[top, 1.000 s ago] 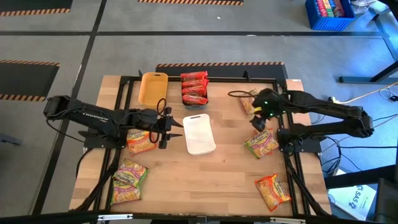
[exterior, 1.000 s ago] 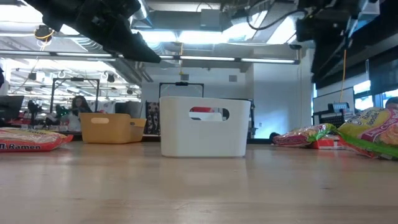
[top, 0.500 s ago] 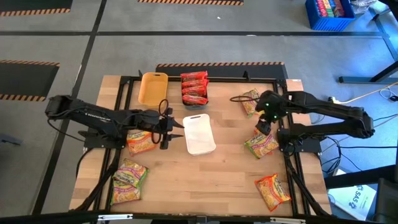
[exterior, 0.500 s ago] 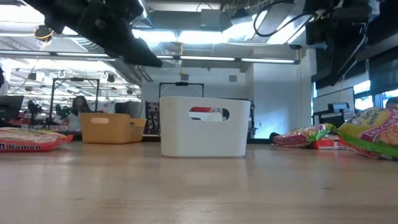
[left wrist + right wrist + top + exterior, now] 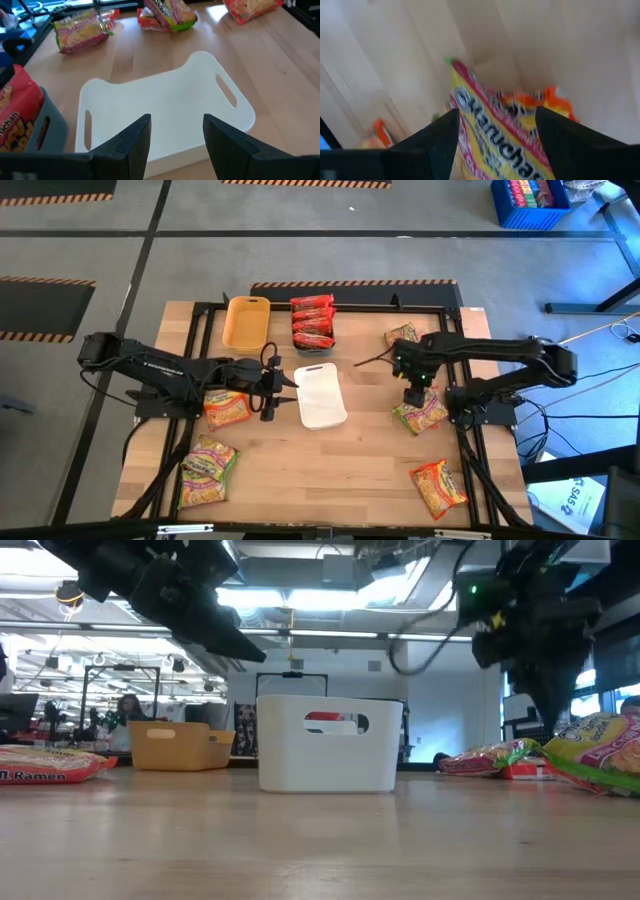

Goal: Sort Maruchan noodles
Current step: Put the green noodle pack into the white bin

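Ramen sorting table, both arms over the wood, neither holding anything.
Right gripper point(image 5: 415, 394): jaws parted, empty, hovering above a green-pink packet point(image 5: 421, 411) near the table's point(image 5: 350, 470) right edge; left gripper point(image 5: 285, 383): jaws parted, empty, beside the white tray point(image 5: 320, 395) at centre; red packets point(image 5: 312, 322) in the dark tray at the far edge; other packets lie by the left and right edges.

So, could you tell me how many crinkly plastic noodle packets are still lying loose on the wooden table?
8 loose crinkly plastic noodle packets: one under the left arm, two front left, two back right, two below the right gripper, one front right. The arms may hide more.
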You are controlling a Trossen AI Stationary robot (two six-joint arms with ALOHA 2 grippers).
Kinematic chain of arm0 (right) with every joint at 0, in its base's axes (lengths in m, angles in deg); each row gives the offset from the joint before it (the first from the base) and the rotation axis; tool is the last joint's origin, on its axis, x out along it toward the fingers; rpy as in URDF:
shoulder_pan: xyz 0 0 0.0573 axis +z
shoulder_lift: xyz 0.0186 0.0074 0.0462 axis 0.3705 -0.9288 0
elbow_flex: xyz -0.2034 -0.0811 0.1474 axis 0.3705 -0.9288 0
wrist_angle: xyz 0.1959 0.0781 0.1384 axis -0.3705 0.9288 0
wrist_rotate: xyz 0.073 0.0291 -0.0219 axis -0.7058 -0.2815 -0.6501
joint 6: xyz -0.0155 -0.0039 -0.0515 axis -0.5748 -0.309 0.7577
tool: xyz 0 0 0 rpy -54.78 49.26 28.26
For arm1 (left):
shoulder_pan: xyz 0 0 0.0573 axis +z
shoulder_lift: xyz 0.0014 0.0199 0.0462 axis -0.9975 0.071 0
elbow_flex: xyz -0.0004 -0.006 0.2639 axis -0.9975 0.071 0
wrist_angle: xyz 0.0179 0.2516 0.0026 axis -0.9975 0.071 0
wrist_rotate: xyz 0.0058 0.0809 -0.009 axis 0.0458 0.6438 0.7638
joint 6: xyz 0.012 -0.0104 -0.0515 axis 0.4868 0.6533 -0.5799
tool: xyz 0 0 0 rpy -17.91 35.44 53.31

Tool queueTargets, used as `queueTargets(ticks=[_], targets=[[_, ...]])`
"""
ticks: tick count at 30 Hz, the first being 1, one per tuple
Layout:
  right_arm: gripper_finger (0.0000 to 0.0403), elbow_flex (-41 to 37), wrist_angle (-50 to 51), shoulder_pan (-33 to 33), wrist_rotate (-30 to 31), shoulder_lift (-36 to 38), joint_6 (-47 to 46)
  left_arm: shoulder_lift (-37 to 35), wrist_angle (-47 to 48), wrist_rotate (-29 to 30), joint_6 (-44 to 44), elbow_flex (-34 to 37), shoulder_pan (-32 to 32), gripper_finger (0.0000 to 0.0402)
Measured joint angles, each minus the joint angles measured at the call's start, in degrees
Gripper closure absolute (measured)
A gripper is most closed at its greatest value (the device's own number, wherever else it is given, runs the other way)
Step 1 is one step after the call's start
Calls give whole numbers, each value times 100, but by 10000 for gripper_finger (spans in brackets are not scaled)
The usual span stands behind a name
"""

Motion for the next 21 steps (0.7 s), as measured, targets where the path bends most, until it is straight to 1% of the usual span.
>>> queueTargets(ticks=[2, 7, 12, 17, 21], targets=[[160, 0, 115, 0, -11, -187, 57, -1, 1, -2, 0, 0, 0, 227], [160, 0, 97, 0, -401, -366, 92, -1, -8, -1, -2, 0, 0, 227], [160, 2, 172, 0, -308, -519, 97, -1, -10, 0, -4, 0, 0, 227], [160, 0, 180, 0, -399, -724, 112, -1, -12, -1, -4, 0, 0, 227], [174, 1, 185, 0, -399, -879, 132, -1, -12, 0, -2, 0, 0, 227]])
